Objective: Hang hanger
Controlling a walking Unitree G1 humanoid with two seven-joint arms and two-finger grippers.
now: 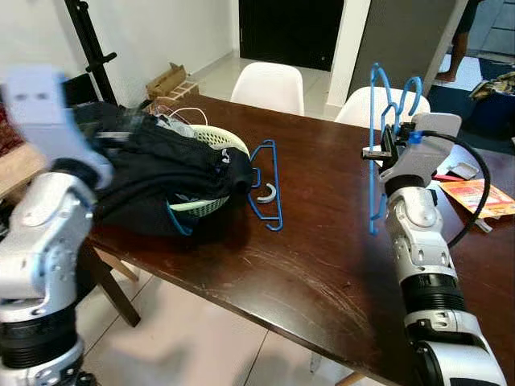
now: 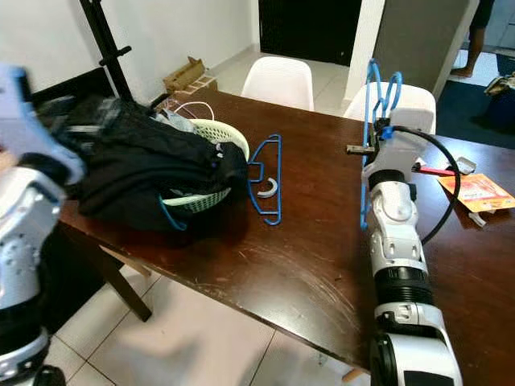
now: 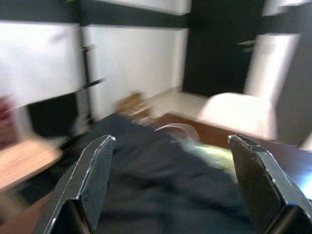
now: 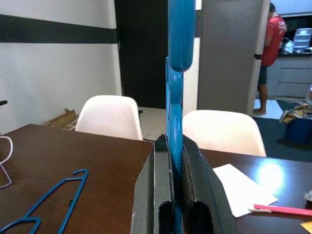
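My right gripper is raised over the right part of the dark wooden table and is shut on a blue hanger, held upright with its hook pointing up. In the right wrist view the hanger stands pinched between the two black fingers. A second blue hanger lies flat on the table beside the basket. My left gripper is open, raised at the left over the dark clothes.
A pale laundry basket heaped with dark clothes sits on the table's left end. White chairs stand behind the table. Papers lie at the right. A black rack pole rises at the far left. A person stands far off.
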